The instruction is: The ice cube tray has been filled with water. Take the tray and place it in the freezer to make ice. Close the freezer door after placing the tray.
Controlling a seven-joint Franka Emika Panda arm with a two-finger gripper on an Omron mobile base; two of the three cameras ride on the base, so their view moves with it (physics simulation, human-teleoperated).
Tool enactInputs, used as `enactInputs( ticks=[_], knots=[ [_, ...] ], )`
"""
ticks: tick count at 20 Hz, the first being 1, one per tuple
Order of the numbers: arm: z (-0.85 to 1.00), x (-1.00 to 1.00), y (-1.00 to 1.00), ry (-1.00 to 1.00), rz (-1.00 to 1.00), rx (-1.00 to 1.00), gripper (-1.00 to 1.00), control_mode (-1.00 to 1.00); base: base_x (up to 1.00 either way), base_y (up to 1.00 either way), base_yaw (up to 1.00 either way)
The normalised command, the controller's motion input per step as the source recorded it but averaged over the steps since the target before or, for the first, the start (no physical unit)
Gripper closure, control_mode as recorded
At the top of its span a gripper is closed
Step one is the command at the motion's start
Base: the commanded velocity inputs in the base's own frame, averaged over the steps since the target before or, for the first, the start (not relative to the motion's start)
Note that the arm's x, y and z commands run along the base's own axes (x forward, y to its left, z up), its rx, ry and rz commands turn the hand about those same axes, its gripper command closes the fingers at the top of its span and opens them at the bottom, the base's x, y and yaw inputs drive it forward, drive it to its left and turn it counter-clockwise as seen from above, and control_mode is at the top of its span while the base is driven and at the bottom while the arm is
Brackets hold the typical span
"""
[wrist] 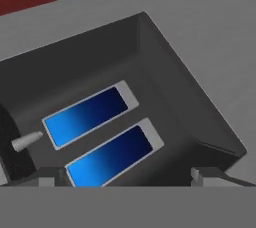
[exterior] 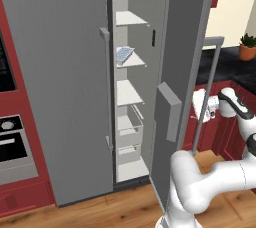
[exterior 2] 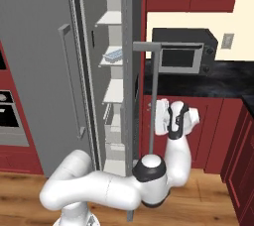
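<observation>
Close before the hand view's lens sits the black dispenser panel (wrist: pixel 125 117) of the freezer door (wrist: pixel 210 37), its two lit blue windows side by side. Both base views show that door (exterior: pixel 182 72) standing open, the gripper (exterior: pixel 199 106) beside its bar handle (exterior: pixel 206 89); its jaws stand wide, holding nothing. Inside the freezer (exterior: pixel 131 87), the ice cube tray (exterior: pixel 124 53) lies on the second shelf from the top, left of the door.

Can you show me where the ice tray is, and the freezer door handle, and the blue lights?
Ice tray (exterior: pixel 124 54), left base view, its blue cells.
Handle (exterior 2: pixel 154 101), right base view, middle of the bar.
Blue lights (wrist: pixel 90 115), hand view, upper lit strip.
</observation>
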Motion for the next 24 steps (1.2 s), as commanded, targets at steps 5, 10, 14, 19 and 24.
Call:
enactInputs(
  ticks=[5,10,14,19,24],
  knots=[
    [-0.22,-0.05,0.39,0.00,0.14,0.00,-1.00,-1.00,0.00,0.00,0.00],
    [-0.26,-0.05,0.43,0.00,0.13,0.00,-1.00,-1.00,0.00,0.00,0.00],
    [-0.22,-0.11,0.45,-0.01,0.12,0.00,-1.00,-1.00,0.00,0.00,0.00],
    [-0.19,-0.11,0.56,-0.06,0.10,0.00,-1.00,-1.00,0.00,0.00,0.00],
    [-0.18,-0.02,0.61,-0.08,0.07,0.00,-1.00,-1.00,0.00,0.00,0.00]
  ],
)
